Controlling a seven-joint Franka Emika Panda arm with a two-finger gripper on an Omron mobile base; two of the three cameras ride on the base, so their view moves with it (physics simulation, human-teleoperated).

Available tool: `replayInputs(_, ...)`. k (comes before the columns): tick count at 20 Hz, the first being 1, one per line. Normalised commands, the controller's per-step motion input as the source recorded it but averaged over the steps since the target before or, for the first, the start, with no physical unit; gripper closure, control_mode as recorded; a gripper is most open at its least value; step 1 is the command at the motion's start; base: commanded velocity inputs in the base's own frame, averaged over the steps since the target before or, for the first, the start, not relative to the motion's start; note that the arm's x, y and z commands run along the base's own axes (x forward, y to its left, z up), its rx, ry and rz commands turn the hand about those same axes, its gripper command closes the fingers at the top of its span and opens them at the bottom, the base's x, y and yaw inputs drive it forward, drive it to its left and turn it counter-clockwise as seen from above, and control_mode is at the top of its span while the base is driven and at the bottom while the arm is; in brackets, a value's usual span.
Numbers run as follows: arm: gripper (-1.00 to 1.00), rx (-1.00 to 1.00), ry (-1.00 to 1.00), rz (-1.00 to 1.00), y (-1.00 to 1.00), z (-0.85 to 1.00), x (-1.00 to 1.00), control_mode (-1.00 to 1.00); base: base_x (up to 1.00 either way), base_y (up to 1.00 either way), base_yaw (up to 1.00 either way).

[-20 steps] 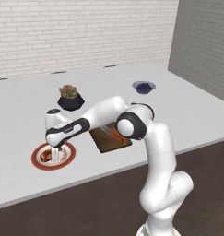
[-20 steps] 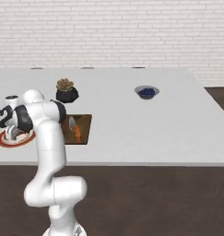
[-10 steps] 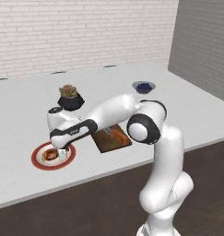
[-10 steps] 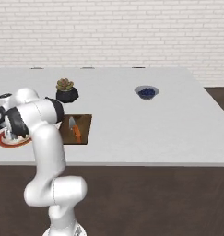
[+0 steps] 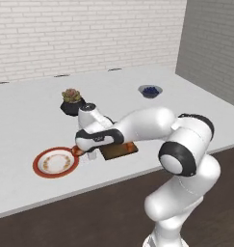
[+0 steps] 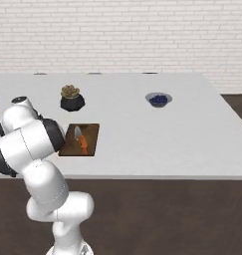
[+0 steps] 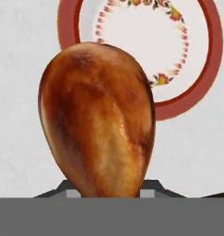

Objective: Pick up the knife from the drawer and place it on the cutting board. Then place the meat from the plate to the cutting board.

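Meat hangs clamped in my tool, lifted off the plate just beyond it. Knife already lies on the cutting board alongside; I judge a level carry, setting down clear of the blade, is best.

White brick wall, white counter

A rendered kitchen: a long white counter runs before a white brick wall; a red-rimmed plate sits at its near left, a wooden cutting board with an orange-handled knife beside it; a potted succulent and a bowl of dark berries stand farther back.
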Motion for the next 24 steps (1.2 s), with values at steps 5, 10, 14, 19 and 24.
replayInputs(5, 1.00, 0.00, 0.14, -0.41, -0.98, 0.04, 0.67, -1.00, 0.00, 0.00, 0.00)
replayInputs(10, 1.00, -0.01, 0.17, -0.59, -0.46, -0.03, 0.66, -1.00, 0.00, 0.00, 0.00)
replayInputs(14, 1.00, -0.06, 0.08, -0.52, -0.14, -0.04, 0.42, -1.00, 0.00, 0.00, 0.00)
replayInputs(19, 1.00, -0.05, 0.01, -0.38, 0.00, -0.20, 0.17, -1.00, 0.00, 0.00, 0.00)
replayInputs(24, -1.00, -0.01, 0.00, -0.29, -0.01, -0.15, 0.01, -1.00, 0.00, 0.00, 0.00)
